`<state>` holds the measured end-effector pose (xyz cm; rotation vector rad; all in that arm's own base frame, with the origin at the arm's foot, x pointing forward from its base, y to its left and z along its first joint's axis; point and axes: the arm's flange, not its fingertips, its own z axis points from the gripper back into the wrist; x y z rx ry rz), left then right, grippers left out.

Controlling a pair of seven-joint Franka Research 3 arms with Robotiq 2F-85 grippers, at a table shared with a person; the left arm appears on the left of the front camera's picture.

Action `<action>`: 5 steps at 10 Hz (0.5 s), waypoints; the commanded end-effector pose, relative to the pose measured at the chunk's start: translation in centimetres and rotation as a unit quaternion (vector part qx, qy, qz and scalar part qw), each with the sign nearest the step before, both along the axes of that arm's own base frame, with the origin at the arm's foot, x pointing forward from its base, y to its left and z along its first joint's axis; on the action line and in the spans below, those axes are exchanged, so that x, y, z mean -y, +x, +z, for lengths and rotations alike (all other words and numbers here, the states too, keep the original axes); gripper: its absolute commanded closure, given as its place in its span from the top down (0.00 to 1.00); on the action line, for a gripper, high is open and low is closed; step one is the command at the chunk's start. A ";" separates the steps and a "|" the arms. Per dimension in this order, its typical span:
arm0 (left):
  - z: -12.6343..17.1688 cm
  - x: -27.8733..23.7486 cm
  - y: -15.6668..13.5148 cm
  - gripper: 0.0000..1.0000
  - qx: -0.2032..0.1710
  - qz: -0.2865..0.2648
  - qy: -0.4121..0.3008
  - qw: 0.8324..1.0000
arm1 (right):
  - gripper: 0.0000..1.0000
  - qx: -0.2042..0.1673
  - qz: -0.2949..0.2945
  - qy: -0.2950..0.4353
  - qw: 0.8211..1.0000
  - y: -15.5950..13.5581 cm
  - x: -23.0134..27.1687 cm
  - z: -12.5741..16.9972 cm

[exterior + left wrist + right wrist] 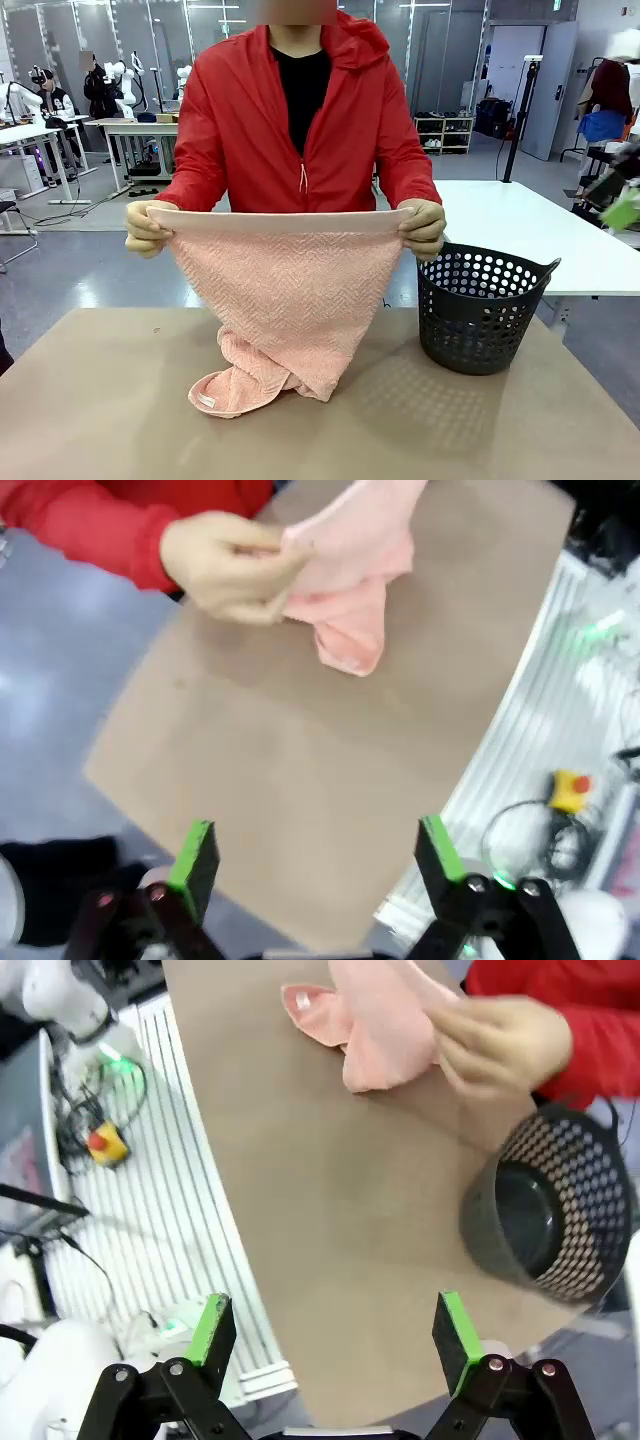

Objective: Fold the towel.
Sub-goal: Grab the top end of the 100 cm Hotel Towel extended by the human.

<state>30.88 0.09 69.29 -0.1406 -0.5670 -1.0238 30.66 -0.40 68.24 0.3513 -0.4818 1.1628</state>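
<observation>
Tan table [100, 400], person's hands [150, 228] stretching towel [290, 290] hem, lower end bunched, layers unclear, both jaws spread empty.

A brown tabletop [100, 400] fills the foreground. Beyond it lies a smooth grey floor [90, 270] with a soft sheen. A white table [520, 225] stands at the right and more white tables [140, 128] at the far left, where a person [55, 100] sits. Tall glass panels [190, 40] line the back wall. A low shelf [445, 132] stands against it, with a black pole [518, 120] and a grey door [555, 80] to its right.
</observation>
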 end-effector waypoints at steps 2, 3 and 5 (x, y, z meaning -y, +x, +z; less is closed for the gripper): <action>-3.2 4.4 0.6 1.00 0.081 -0.058 0.096 0.990 | 1.00 0.065 0.029 -0.104 0.992 0.3 -5.3 -0.9; -3.5 5.3 0.5 1.00 0.074 -0.074 0.101 0.989 | 1.00 0.078 0.039 -0.123 0.989 0.4 -6.9 -0.9; -3.7 6.2 0.6 1.00 0.068 -0.081 0.101 0.989 | 1.00 0.080 0.046 -0.121 0.988 0.7 -8.3 -0.7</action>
